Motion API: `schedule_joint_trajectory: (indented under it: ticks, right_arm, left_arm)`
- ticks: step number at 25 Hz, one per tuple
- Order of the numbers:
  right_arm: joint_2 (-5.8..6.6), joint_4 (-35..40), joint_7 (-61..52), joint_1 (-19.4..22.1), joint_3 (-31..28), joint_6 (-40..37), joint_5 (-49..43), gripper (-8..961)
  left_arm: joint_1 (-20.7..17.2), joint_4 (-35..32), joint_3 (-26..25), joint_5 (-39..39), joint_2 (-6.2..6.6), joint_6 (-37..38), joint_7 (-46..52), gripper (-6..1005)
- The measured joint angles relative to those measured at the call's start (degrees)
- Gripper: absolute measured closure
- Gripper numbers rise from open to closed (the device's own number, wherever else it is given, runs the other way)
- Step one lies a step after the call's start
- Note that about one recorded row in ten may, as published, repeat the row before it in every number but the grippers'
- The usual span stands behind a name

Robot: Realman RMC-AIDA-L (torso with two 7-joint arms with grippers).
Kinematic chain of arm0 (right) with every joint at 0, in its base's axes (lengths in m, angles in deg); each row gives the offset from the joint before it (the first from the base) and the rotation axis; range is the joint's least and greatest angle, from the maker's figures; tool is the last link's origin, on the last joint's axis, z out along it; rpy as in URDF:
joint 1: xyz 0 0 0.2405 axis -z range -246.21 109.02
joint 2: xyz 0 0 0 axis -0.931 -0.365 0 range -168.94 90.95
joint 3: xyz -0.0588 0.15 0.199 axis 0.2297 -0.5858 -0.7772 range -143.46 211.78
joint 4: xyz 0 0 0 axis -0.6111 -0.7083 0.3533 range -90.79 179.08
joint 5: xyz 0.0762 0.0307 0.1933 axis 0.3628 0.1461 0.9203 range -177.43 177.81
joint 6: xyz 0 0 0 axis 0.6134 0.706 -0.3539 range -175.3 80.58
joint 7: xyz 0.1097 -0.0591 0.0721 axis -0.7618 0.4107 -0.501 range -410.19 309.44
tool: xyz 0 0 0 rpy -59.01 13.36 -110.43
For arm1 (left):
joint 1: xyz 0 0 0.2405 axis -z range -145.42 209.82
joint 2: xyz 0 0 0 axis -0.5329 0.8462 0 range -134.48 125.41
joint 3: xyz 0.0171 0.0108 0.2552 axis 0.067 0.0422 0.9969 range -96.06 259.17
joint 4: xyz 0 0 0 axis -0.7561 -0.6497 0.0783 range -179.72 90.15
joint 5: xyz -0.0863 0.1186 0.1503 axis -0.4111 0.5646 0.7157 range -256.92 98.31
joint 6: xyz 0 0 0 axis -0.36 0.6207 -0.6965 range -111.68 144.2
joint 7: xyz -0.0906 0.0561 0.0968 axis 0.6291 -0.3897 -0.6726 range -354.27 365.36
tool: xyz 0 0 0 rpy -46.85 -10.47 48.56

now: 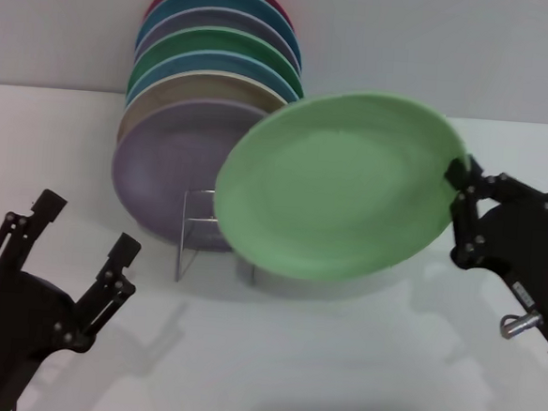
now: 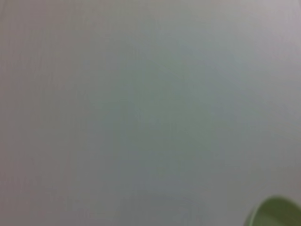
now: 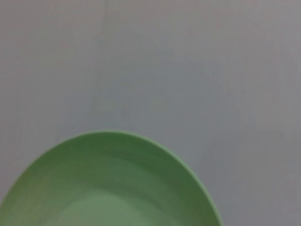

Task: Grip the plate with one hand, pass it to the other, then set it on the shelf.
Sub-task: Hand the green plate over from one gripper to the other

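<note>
The light pastel-green plate (image 1: pixel 336 186) hangs tilted in the air in front of the rack, its face turned toward me. My right gripper (image 1: pixel 464 176) is shut on the plate's right rim. The same plate fills the lower part of the right wrist view (image 3: pixel 108 188), and a sliver of its rim (image 2: pixel 277 212) shows in the left wrist view. My left gripper (image 1: pixel 86 230) stands open low at the front left, apart from the plate, with nothing between its fingers. The shelf (image 1: pixel 189 242), a thin silver wire rack, shows beneath the plate, partly hidden by it.
Several upright plates stand in the rack behind: a lilac one (image 1: pixel 164 165) in front, then beige, blue, dark green (image 1: pixel 219 46), and more up to a red one at the back. White tabletop (image 1: pixel 320 359) spreads before the rack, a pale wall behind.
</note>
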Motion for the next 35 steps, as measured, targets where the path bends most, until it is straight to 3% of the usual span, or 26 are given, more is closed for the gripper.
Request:
schedule_joint_trajectory:
  ticks: [4, 17, 29, 35]
  right_arm:
    - [-0.06, 1.95, 6.21, 2.7, 4.22, 0.85, 7.69, 932]
    - [-0.14, 0.48, 27.24, 2.66, 18.51, -1.4, 32.25, 931]
    - [0.12, -0.56, 39.96, 3.85, 28.7, -9.35, 44.96, 931]
    - [0.2, -0.66, 42.39, 3.79, 29.87, -9.73, 45.61, 931]
  left_arm:
    - [0.05, 1.22, 0.31, 0.02, -0.06, -2.43, -1.4, 156]
    - [1.16, 4.54, 3.4, 0.11, 0.26, -8.47, -4.39, 156]
    - [2.7, 4.8, 3.77, 0.11, 0.39, -11.86, -4.43, 157]
    - [2.8, 7.55, 3.84, 0.11, 0.64, -17.02, -4.44, 157]
